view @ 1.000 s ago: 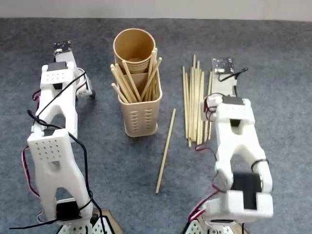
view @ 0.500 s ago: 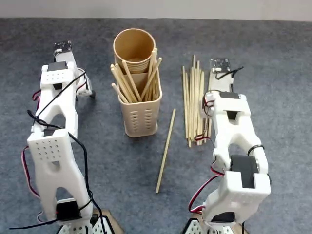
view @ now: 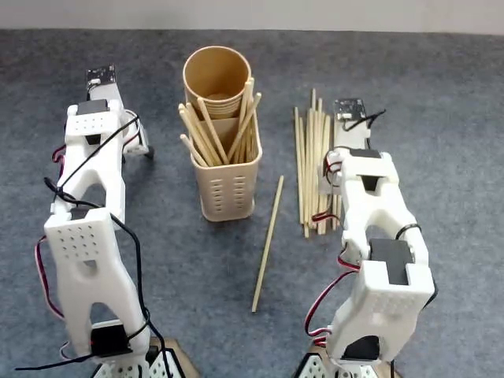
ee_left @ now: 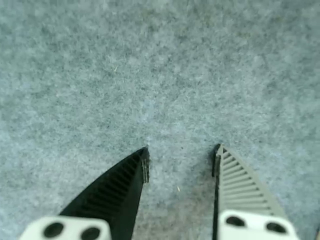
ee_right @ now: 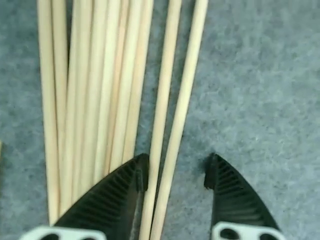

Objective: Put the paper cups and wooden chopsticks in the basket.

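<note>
Chopsticks (view: 315, 169): a loose pile lies on the carpet (view: 173, 260) near the basket (view: 227, 189), on the right arm's side, with one stray (view: 268, 242) between. Several sticks and the cups (view: 216, 75) already stand in the basket. Judged partly done. Sticks are pale, thin and straight. Right gripper (ee_right: 175, 172) is parted, straddling two pile sticks. The left gripper (ee_left: 181, 160) is parted over bare carpet.

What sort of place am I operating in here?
Probably a tabletop robot test bench, not a kitchen: grey carpet-like covering, the left arm and right arm mounted side by side, and a basket of paper cups and chopsticks as props.
</note>
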